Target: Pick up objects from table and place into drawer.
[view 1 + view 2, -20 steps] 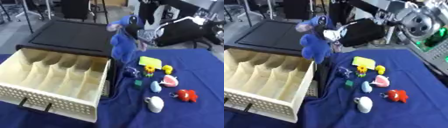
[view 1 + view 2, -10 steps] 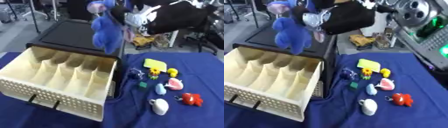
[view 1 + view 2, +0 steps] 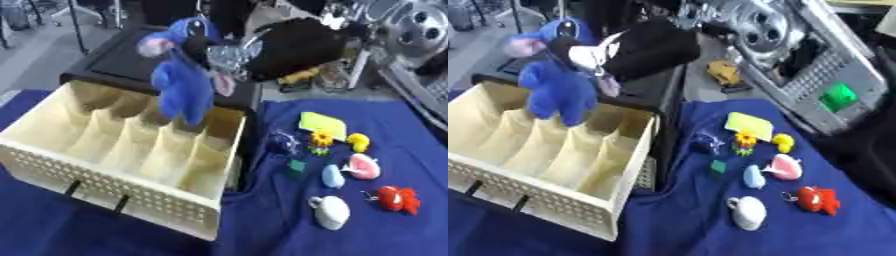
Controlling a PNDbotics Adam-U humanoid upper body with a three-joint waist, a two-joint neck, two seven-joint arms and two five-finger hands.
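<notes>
Left eye view: right hand (image 3: pixel 210 50) grasping blue plush (image 3: pixel 182 85) above drawer's (image 3: pixel 131 197) rear edge.

a dark blue cloth (image 3: pixel 367 225) covers the table. on it stands a black flat-topped cabinet (image 3: pixel 114 62). grey floor (image 3: pixel 35 45) shows at far left.

— We see a fuzzy blue plush toy (image 3: pixel 184 87) above the drawer (image 3: pixel 131 150); is that matt cream plastic?

— We think so, perforated at the front. At four o'clock, wrinkled blue cloth (image 3: pixel 350 240) underlies a glossy red toy (image 3: pixel 398 199).
</notes>
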